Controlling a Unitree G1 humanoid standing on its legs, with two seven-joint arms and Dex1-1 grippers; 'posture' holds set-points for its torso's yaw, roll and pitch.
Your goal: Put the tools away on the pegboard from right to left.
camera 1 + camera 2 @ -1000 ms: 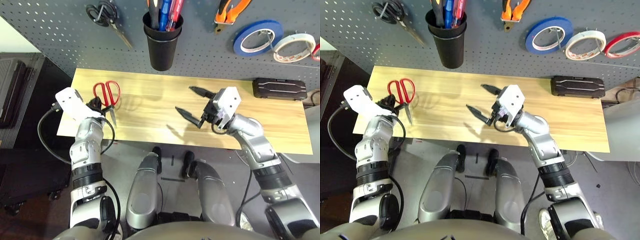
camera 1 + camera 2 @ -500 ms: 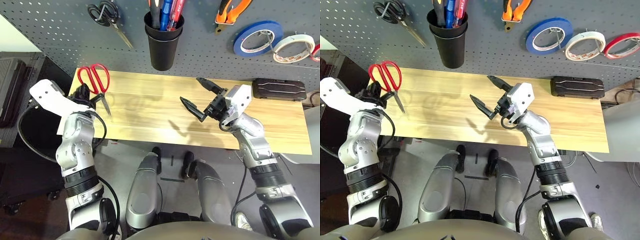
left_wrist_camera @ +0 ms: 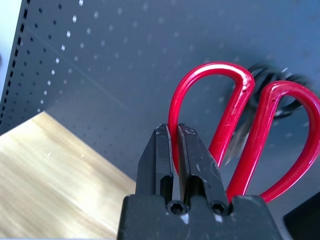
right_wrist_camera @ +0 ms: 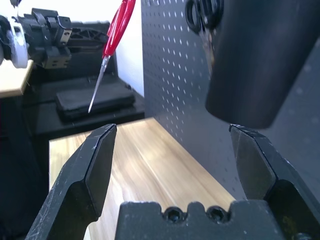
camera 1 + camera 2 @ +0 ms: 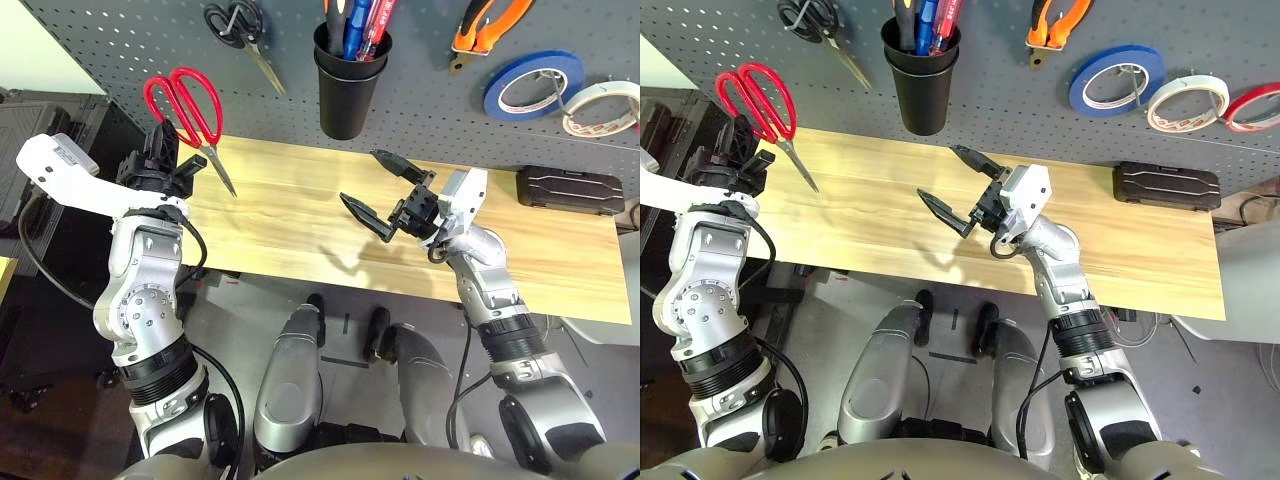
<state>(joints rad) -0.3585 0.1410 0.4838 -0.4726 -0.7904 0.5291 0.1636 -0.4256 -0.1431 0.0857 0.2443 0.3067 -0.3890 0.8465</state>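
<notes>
Wooden desk (image 5: 300,215) runs across your foreground, dark pegboard (image 5: 420,120) rising behind it. The left claw (image 5: 160,160) is clamped on one loop of the red-handled scissors (image 5: 190,110), lifted off the desk at its left end; long axis roughly upright, handles up, blades angled down and rightward. The right claw (image 5: 385,185) hangs mid-desk, jaws spread, nothing between them. Beyond, black-handled scissors (image 5: 240,30) hang up and right of your held pair; bare pegboard lies directly behind it. Right claw is the nearer.
</notes>
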